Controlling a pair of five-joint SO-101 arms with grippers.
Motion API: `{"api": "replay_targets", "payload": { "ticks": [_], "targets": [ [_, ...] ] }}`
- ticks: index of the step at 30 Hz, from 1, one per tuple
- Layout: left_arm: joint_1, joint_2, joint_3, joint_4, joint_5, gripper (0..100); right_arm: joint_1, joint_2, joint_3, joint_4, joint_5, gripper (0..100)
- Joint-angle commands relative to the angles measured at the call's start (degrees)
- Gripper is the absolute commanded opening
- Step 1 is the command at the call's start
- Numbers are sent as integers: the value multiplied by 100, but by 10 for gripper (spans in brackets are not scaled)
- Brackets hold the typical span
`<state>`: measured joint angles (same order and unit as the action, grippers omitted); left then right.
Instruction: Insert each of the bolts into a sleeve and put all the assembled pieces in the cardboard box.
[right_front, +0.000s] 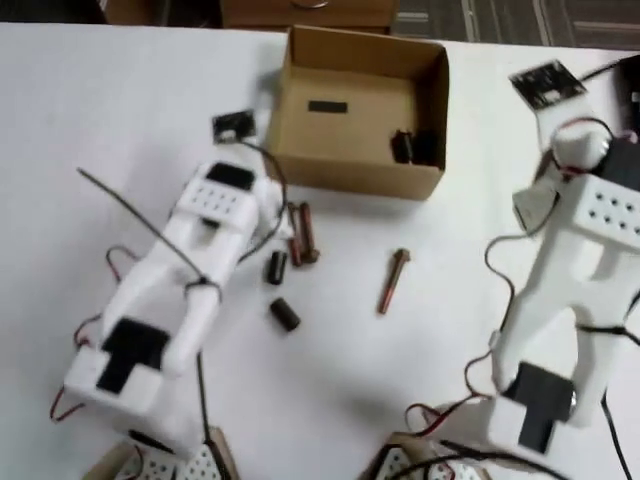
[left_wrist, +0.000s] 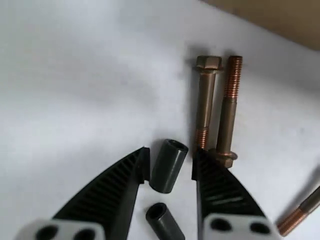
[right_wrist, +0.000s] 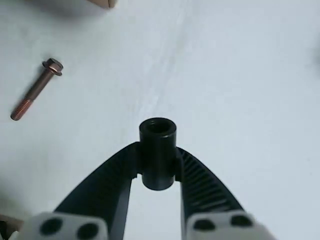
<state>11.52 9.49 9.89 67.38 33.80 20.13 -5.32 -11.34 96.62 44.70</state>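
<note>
My left gripper (left_wrist: 170, 159) is open, and a black sleeve (left_wrist: 168, 165) lying on the table shows in the gap between its fingers. A second sleeve (left_wrist: 164, 222) lies closer to the wrist. Just beyond the fingertips two copper bolts (left_wrist: 216, 107) lie side by side, heads at opposite ends. From above, these bolts (right_front: 302, 235) and sleeves (right_front: 277, 267) sit beside the left arm (right_front: 215, 210). My right gripper (right_wrist: 157, 156) is shut on an upright black sleeve (right_wrist: 157, 142), held above the table. A single bolt (right_wrist: 36, 90) lies farther off.
The cardboard box (right_front: 355, 175) stands open at the back centre with dark pieces (right_front: 415, 147) in its right corner. The single bolt (right_front: 393, 282) lies mid-table between the arms. The right arm (right_front: 585, 240) stands at the right edge. Cables trail from both arms.
</note>
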Motion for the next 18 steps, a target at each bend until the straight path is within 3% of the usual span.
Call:
{"api": "replay_targets", "payload": {
  "ticks": [1,9,18],
  "targets": [
    [62,448,-945,88,0,144,286,-708,695,-435,237,20],
    [79,1486,-1692,53,35,142,444,-1710,2233,-1305,598,20],
    [308,2057,-2088,53,44,142,418,-1886,2699,-1745,598,20]
  ]
}}
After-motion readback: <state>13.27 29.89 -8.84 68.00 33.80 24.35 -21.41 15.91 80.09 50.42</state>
